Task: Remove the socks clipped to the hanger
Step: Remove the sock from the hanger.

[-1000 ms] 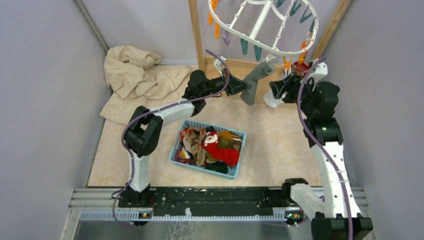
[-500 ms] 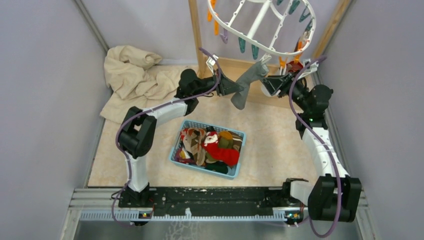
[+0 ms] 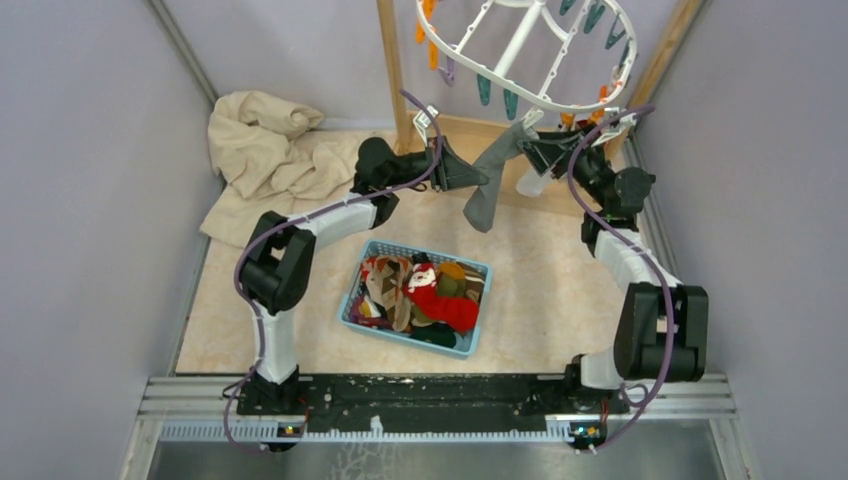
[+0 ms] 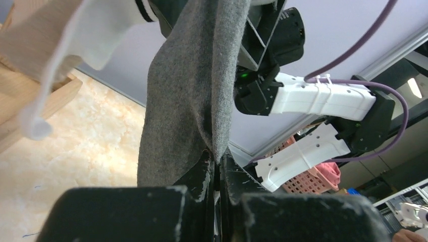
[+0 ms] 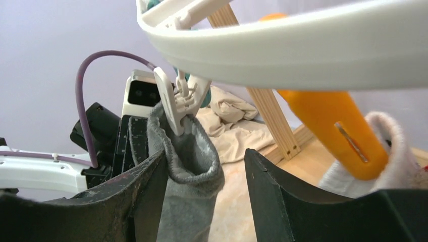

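Note:
The white oval hanger (image 3: 520, 50) hangs from the rack and also shows in the right wrist view (image 5: 303, 45). A grey sock (image 3: 490, 185) hangs from it by a white clip (image 5: 176, 103). My left gripper (image 3: 470, 178) is shut on the sock's lower part; in the left wrist view the jaws (image 4: 218, 161) pinch a fold of the grey fabric (image 4: 192, 91). My right gripper (image 3: 535, 150) is open, and its fingers straddle the sock's cuff (image 5: 194, 146) just below the clip. A white sock (image 5: 383, 151) hangs from an orange clip (image 5: 328, 123) to the right.
A blue basket (image 3: 350, 300) holding several loose socks sits on the floor between the arms. A large beige cloth (image 3: 270, 150) lies at the back left. The wooden rack frame (image 3: 392, 70) stands behind the hanger. Purple walls close in on both sides.
My right arm has moved back and to the left, bringing its open gripper to the grey sock's cuff. My left gripper has pulled the sock slightly left. The hanger has swung a little.

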Controlling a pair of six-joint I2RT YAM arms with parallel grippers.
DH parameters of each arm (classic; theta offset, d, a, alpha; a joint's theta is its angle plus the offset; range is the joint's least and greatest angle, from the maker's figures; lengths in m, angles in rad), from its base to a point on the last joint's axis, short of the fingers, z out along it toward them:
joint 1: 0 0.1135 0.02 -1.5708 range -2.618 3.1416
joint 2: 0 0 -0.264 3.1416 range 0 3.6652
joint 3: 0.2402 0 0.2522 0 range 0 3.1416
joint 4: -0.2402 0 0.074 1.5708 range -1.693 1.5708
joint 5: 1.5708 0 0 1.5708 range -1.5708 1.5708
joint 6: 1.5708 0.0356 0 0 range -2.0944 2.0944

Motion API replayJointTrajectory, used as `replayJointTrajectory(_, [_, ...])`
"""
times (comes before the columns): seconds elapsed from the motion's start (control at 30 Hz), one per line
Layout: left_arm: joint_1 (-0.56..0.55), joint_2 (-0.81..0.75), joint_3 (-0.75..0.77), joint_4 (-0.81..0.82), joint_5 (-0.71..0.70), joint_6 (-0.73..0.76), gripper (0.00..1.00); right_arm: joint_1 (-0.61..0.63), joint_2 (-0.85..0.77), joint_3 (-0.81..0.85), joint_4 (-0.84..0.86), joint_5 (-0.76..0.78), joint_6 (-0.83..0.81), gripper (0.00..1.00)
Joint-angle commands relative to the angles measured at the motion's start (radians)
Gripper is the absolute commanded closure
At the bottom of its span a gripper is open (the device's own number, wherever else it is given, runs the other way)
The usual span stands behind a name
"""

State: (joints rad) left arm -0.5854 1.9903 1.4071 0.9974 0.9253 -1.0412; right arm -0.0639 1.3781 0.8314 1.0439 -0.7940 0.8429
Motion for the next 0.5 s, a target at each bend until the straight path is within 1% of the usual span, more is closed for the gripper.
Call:
replayJointTrajectory(0.0, [0.009,0.023,0.039,0.073,0.047,-0.054,0.95,-0.006,0.053,0.087,0.246,0.000,0.068,0.43])
replayJointTrajectory(0.1, [0.010,0.029,0.047,0.077,0.057,-0.064,0.95,-0.009,0.100,0.110,0.316,-0.005,0.106,0.42])
replayJointTrajectory(0.3, [0.016,0.041,0.058,0.095,0.075,-0.091,0.95,-0.029,0.207,0.142,0.538,0.005,0.264,0.41])
replayJointTrajectory(0.47, [0.017,0.048,0.065,0.096,0.086,-0.096,0.94,-0.031,0.273,0.183,0.626,0.023,0.337,0.42])
